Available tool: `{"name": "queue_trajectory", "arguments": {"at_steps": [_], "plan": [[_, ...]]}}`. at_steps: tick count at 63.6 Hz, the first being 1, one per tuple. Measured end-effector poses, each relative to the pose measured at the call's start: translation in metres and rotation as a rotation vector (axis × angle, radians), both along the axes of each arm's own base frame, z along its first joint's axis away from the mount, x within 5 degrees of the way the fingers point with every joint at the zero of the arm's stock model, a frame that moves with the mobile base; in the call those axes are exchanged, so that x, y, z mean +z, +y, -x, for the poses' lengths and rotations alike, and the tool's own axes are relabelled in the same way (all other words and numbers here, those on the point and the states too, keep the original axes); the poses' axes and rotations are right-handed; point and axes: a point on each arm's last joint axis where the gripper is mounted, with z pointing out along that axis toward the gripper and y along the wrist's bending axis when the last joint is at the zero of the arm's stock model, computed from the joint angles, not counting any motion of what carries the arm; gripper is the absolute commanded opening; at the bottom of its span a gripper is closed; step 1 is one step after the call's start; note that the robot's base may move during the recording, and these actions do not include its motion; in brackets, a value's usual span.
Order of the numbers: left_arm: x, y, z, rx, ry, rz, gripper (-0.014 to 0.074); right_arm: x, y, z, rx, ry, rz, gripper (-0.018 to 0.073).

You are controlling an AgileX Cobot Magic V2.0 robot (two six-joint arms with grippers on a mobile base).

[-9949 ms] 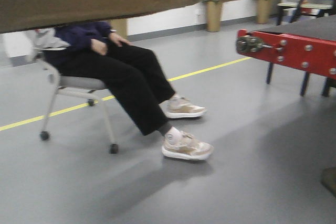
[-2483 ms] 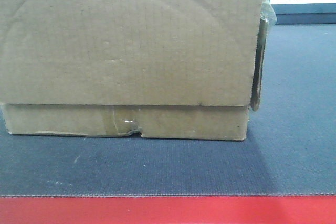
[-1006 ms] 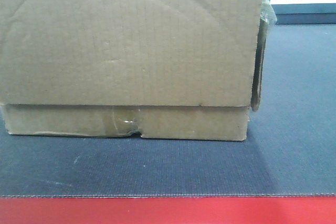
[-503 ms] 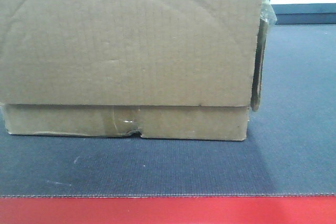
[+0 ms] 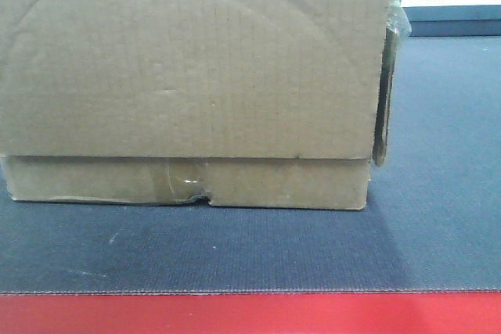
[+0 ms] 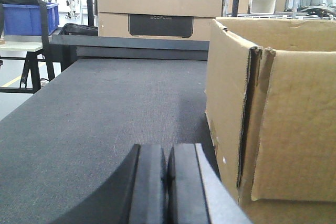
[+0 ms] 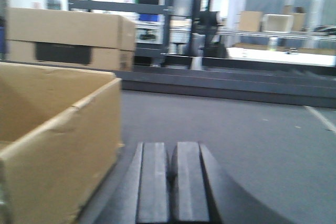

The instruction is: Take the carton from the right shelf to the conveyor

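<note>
The brown carton (image 5: 188, 68) rests on the dark woven conveyor belt (image 5: 438, 217), a little behind its red front edge (image 5: 250, 314). Its narrow bottom strip shows clear tape and a torn notch. In the left wrist view my left gripper (image 6: 168, 153) is shut and empty, low over the belt (image 6: 105, 108), just left of the carton's open corner (image 6: 273, 108). In the right wrist view my right gripper (image 7: 170, 150) is shut and empty over the belt (image 7: 247, 129), just right of the carton's wall (image 7: 58, 145). The right shelf is out of view.
A second closed cardboard box (image 6: 157, 6) with a dark label stands beyond the belt's far end, also in the right wrist view (image 7: 68, 38). A blue bin (image 6: 31, 18) sits on a table at far left. Racks and tables fill the background.
The carton has stayed put on the belt over the last 2.5 seconds. About fifty seconds ago it was held up above the floor, with the conveyor off to the right.
</note>
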Motion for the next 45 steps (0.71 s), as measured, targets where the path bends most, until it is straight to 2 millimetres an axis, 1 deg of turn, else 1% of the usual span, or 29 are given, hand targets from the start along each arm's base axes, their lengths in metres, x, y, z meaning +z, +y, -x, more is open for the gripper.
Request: {"name": "queue_trajectory", "arguments": {"at_steps": [7,11,25,28,32,45], "plan": [[0.0,0.0,0.0,0.0,0.0,0.0,-0.0005,-0.022,-0.004,-0.008,-0.086,0.016,-0.03,-0.0069],[0.0,0.0,0.0,0.0,0.0,0.0,-0.0005,-0.04,-0.006,-0.011,-0.124,0.04,-0.039,-0.0069],[0.0,0.0,0.0,0.0,-0.002,0.0,-0.0005,-0.091,-0.007,-0.009,-0.147,0.063,-0.045,-0.0069],[0.0,0.0,0.0,0.0,-0.002,0.0,-0.0005,-0.097,-0.007,-0.009,-0.147,0.069,-0.046,-0.0069],[0.0,0.0,0.0,0.0,-0.002,0.0,-0.0005,-0.099,-0.007,-0.009,-0.146,0.078,-0.046,-0.0069],[0.0,0.0,0.0,0.0,-0.002,0.0,-0.0005,-0.1,-0.007,-0.009,-0.146,0.083,-0.045,-0.0069]]}}
